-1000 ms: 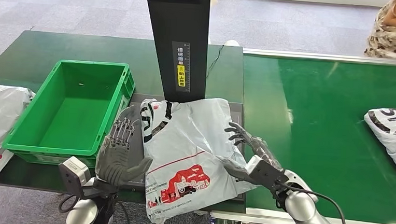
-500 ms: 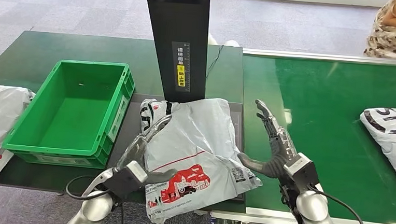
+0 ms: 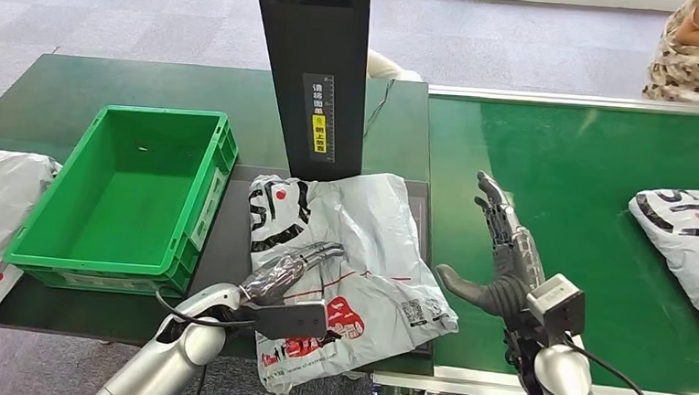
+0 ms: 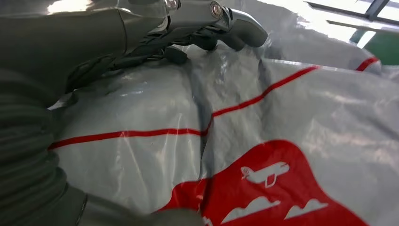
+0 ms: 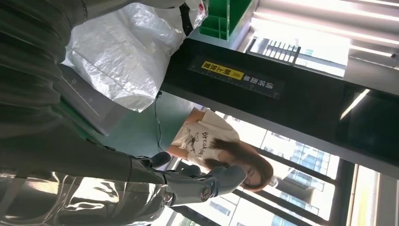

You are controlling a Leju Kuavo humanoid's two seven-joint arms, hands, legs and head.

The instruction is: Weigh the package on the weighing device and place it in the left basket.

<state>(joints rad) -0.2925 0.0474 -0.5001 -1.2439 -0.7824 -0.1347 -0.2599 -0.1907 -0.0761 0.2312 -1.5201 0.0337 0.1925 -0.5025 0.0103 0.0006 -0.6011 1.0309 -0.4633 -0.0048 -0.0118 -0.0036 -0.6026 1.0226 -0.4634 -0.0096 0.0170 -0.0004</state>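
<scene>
Green basket (image 3: 200, 209), beyond and left of my left hand. Left hand (image 3: 284, 271): lying flat on the grey courier package (image 3: 361, 244), fingers extended, gripping nothing. Package: under that hand, on the black weighing device (image 3: 234, 223). Right hand (image 3: 500, 252): just right of the package, fingers spread, holding nothing, over the green conveyor belt (image 3: 586, 166).

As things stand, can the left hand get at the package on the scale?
Probably yes. The left hand already lies on top of the grey package, fingers resting on its wrapper, with nothing between them. The right hand is off to the side, open and apart from it.
</scene>
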